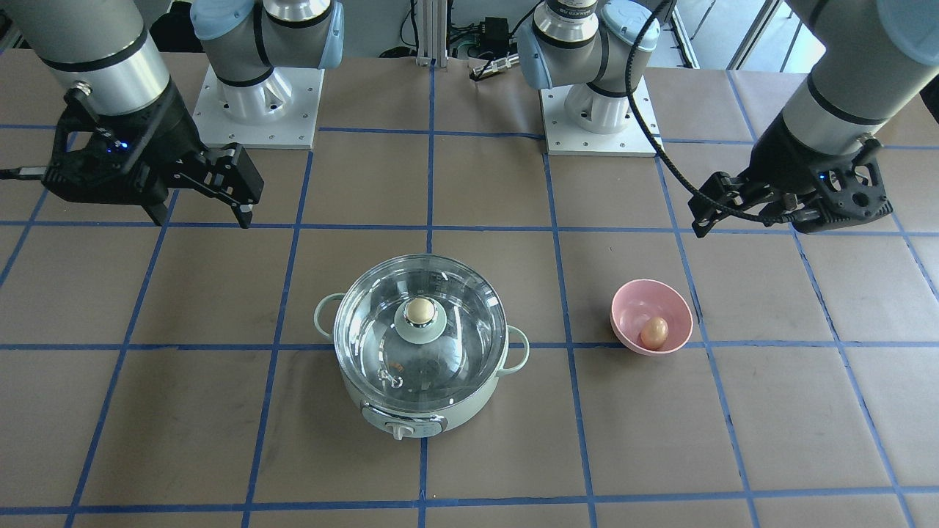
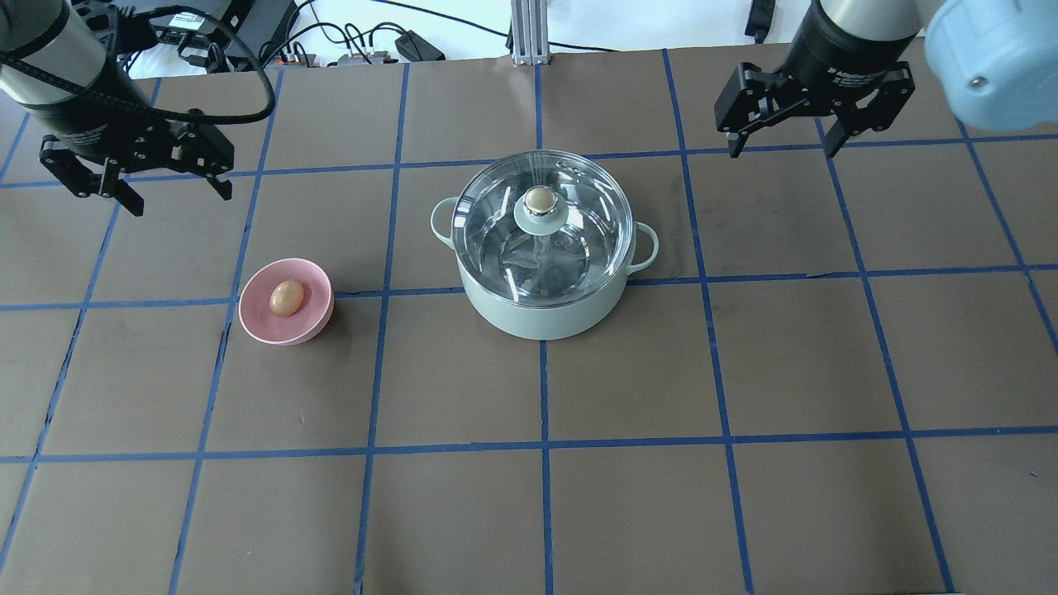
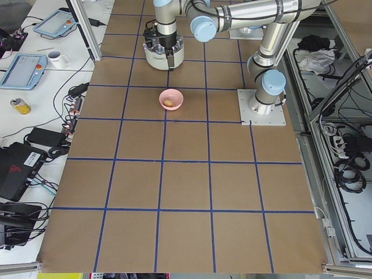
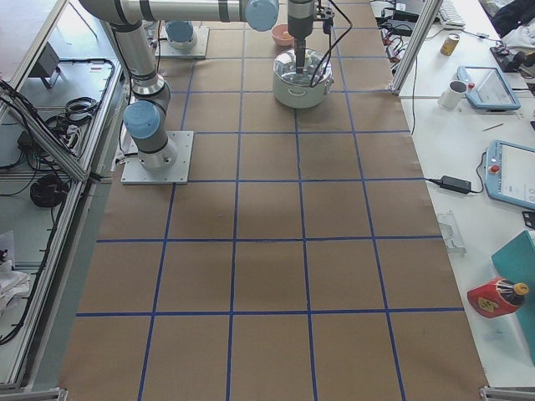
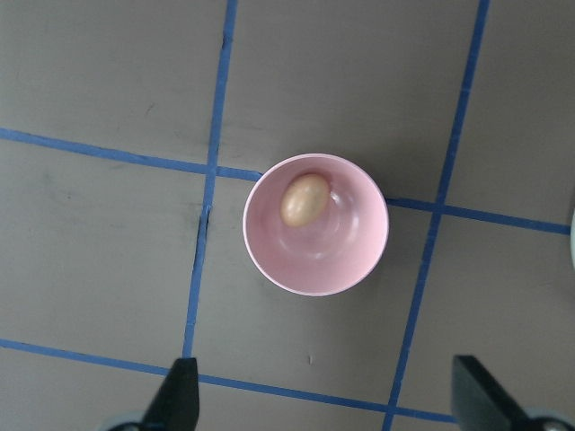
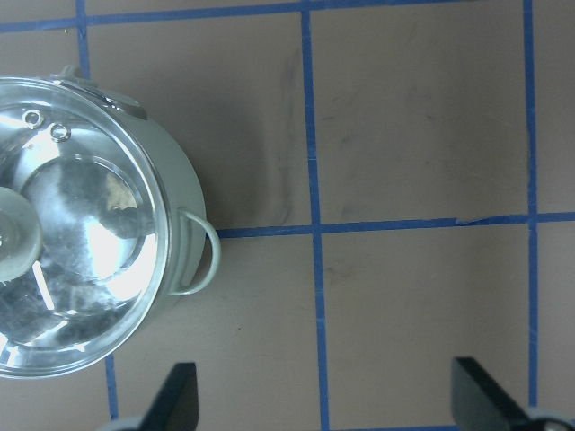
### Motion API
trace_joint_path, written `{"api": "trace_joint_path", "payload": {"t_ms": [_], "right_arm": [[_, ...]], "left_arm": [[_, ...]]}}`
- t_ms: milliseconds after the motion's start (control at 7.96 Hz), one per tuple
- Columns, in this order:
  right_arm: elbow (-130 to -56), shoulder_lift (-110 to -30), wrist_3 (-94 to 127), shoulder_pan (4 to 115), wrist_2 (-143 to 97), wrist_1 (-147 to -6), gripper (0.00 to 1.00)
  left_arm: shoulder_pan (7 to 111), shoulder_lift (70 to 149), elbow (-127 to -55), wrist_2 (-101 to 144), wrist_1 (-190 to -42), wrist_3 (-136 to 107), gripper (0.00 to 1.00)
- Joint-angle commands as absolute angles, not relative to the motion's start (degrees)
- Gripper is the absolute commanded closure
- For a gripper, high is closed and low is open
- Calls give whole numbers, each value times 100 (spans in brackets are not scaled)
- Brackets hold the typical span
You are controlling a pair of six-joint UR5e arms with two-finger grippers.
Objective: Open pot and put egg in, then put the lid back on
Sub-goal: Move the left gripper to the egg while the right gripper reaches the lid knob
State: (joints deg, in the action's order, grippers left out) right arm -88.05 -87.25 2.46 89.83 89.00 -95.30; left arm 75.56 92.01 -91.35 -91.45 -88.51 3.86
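Clear glass lid [image 2: 570,248] covers round mint-green pot [image 2: 541,318]; tan egg [image 2: 287,297] lies in pink bowl [image 2: 285,335]; left gripper [image 2: 178,198] and right gripper [image 2: 781,153] spread wide, apparently empty.

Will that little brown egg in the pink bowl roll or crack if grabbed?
The small tan egg looks smooth and rounded, so it would probably roll or slip if nudged. The round pink bowl cups it, likely stopping that. Being an egg, a hard squeeze might crack it.

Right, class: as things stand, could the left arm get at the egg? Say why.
Probably yes. The egg lies uncovered in the open pink bowl. The left tool hangs open nearby, and nothing stands between them.
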Motion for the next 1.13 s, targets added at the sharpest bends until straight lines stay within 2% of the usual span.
{"api": "trace_joint_path", "payload": {"t_ms": [0,251,377,1005], "right_arm": [[-8763,-8273,874,10006,8965,-10036,0],[-8632,-7851,1432,10553,8903,-10508,0],[-8596,-7631,1450,10704,8903,-10781,0],[-8368,-6848,1538,10995,8886,-11109,0]], "left_arm": [[7321,9369,-9805,-8932,-8817,607,0],[7400,9465,-10011,-8640,-8203,703,1],[7531,9727,-10028,-8701,-7408,860,1],[7726,10501,-10335,-9763,-6961,800,0]]}}
